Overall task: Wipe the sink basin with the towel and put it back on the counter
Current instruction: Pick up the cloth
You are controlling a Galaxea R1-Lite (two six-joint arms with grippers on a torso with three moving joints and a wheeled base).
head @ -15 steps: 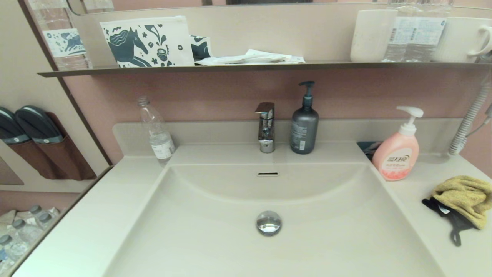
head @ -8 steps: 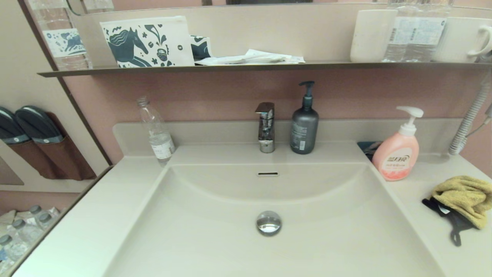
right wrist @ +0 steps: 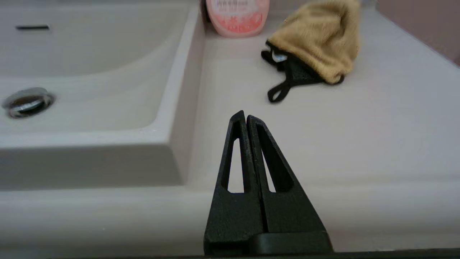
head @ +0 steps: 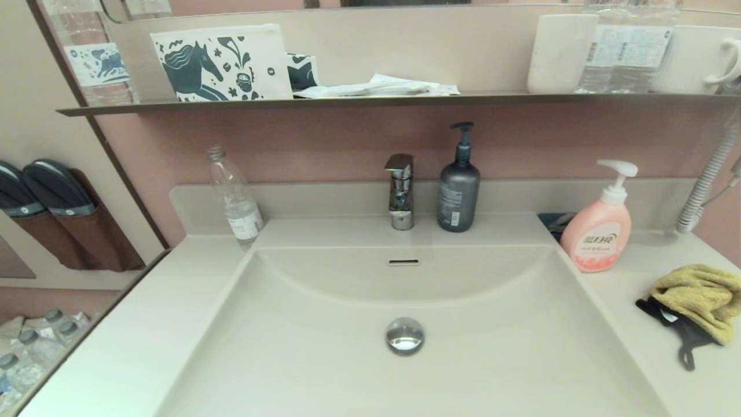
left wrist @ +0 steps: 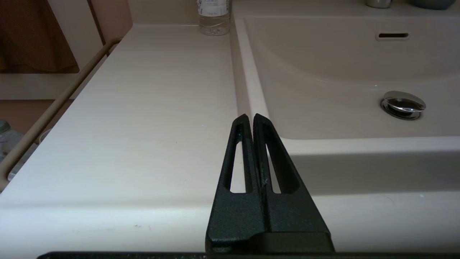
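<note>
The mustard-yellow towel (head: 697, 298) with dark edging lies bunched on the counter (head: 631, 301) to the right of the sink basin (head: 347, 359). The basin has a chrome drain plug (head: 404, 335) and a slot overflow (head: 403, 262). My right gripper (right wrist: 245, 116) is shut and holds nothing; it hovers at the counter's front edge, short of the towel (right wrist: 320, 39). My left gripper (left wrist: 249, 118) is also shut and holds nothing, at the front edge by the basin's left rim. Neither arm shows in the head view.
A pink pump soap bottle (head: 596, 231) stands just left of the towel. At the back are a dark pump bottle (head: 458, 188), the chrome tap (head: 400, 191) and a clear plastic bottle (head: 236, 200). A dark wall shelf (head: 376, 103) with cups and a pouch hangs above.
</note>
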